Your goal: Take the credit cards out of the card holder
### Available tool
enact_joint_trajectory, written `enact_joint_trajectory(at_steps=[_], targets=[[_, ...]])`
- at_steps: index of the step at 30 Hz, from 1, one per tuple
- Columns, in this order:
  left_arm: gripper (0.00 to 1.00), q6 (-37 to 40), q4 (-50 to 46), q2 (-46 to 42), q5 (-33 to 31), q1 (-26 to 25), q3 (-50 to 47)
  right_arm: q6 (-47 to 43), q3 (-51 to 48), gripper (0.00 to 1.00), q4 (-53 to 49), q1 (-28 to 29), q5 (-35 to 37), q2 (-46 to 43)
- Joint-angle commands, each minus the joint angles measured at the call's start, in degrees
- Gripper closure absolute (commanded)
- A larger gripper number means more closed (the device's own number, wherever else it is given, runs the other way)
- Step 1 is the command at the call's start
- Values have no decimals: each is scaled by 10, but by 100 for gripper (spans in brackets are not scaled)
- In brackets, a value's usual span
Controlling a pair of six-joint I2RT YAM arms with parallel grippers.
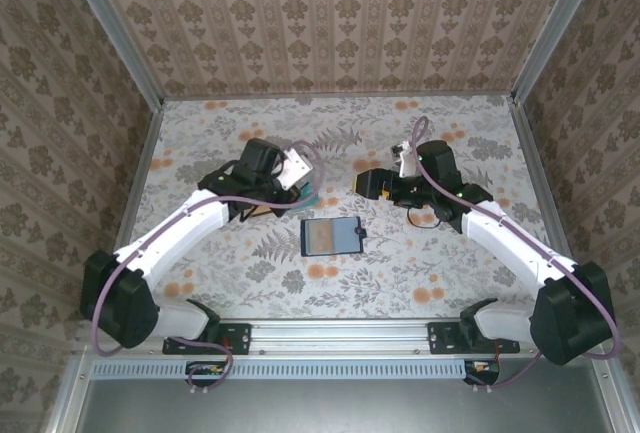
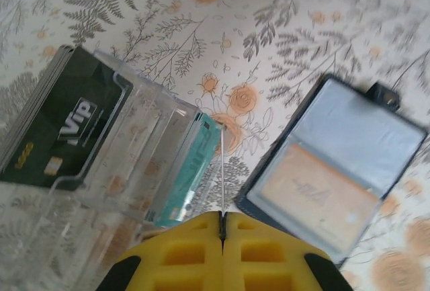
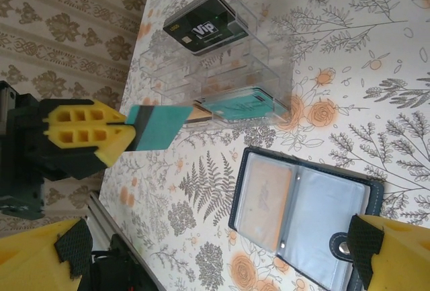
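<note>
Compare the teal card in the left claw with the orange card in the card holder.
The teal card is pinched in the left claw, out of any sleeve; the orange card lies flat in a sleeve of the open card holder. Colours differ: teal against orange-tan. Both are small, thin rectangles.

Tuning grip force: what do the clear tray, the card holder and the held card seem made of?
The clear tray looks like glossy rigid plastic; the floral table shows through. The card holder has a dark navy cover, maybe faux leather, and see-through film pockets. The teal card seems thin stiff plastic, flat in the left gripper.
</note>
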Motion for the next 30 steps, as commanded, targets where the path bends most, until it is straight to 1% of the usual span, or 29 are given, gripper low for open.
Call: enact_joint_trajectory(at_steps=[1, 5, 10, 16, 30], targets=[[100, 133, -39, 41, -62, -9, 33, -14, -5, 0, -17, -6, 19, -20], [100, 157, -59, 101, -83, -12, 67, -14, -7, 0, -20, -9, 25, -28], [100, 174, -28, 135, -92, -25, 65, -10, -16, 0, -26, -11, 36, -42], [100, 187, -6, 156, -95, -38, 62, -3, -29, 0, -27, -11, 47, -58], [100, 201, 36, 181, -123, -35, 44, 3, -37, 0, -26, -12, 43, -62]])
